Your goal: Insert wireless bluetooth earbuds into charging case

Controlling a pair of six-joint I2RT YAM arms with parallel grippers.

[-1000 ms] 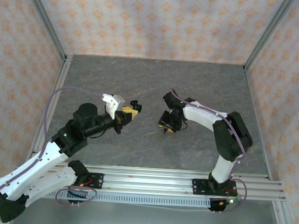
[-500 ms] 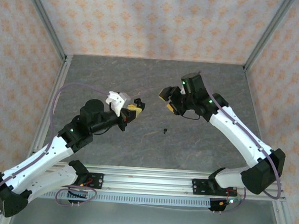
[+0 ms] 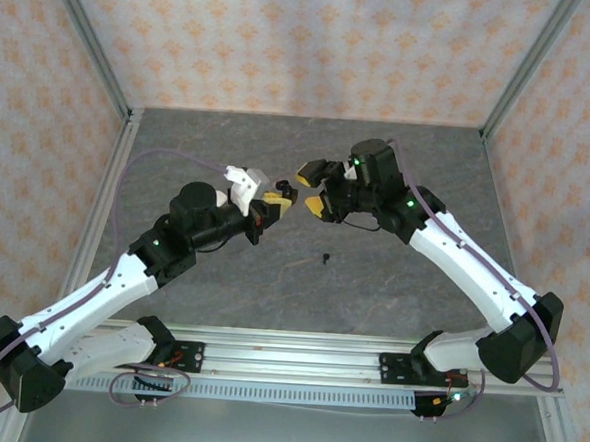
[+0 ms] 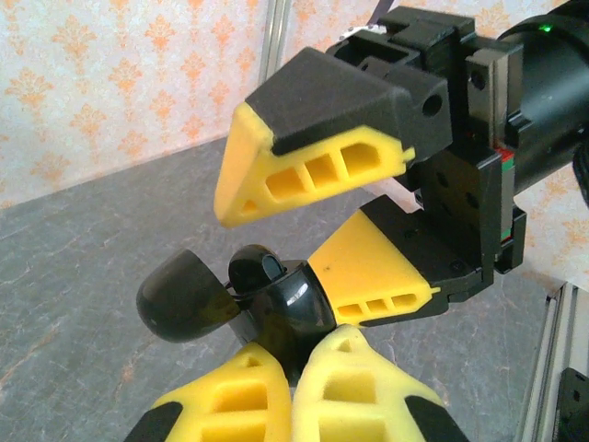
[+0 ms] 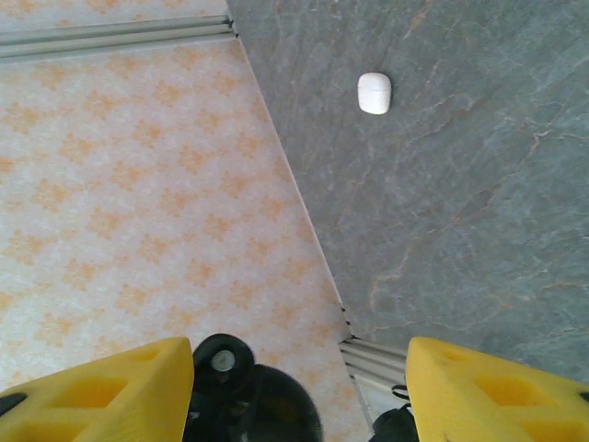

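My left gripper (image 4: 296, 368) is clenched on the black charging case (image 4: 281, 304), pinching its lower body so that the mouth faces up and outward. The lid (image 4: 184, 308) hangs open to one side, which leaves the wells exposed. I hold the case clear of the bench (image 3: 279, 150), raised towards the middle of the workspace. There my other arm can reach it without having to work flat against the surface.

My right gripper (image 4: 271, 235) stands just in front of the case with its jaws spread, one finger above the opening and one beside it. I see nothing between them, so I judge it released and empty. Pointing at the case like this suits lining up for an insertion, but with nothing in it there is nothing to insert.

The one bud I can pick out is a black earbud (image 3: 326, 256). It lies alone on the bench below and a little to the right of both grippers, well apart from the case. I cannot tell whether a bud already sits in either well, because the glossy interior shows only a dark recess.

In the right wrist view, a small white piece (image 5: 375, 93) rests on the bench near the wall. I cannot tell whether it is a bud or a second case.

The next move, as I judge it, calls for my right arm to stay up and bring its fingers to the case while my left presents the open case.
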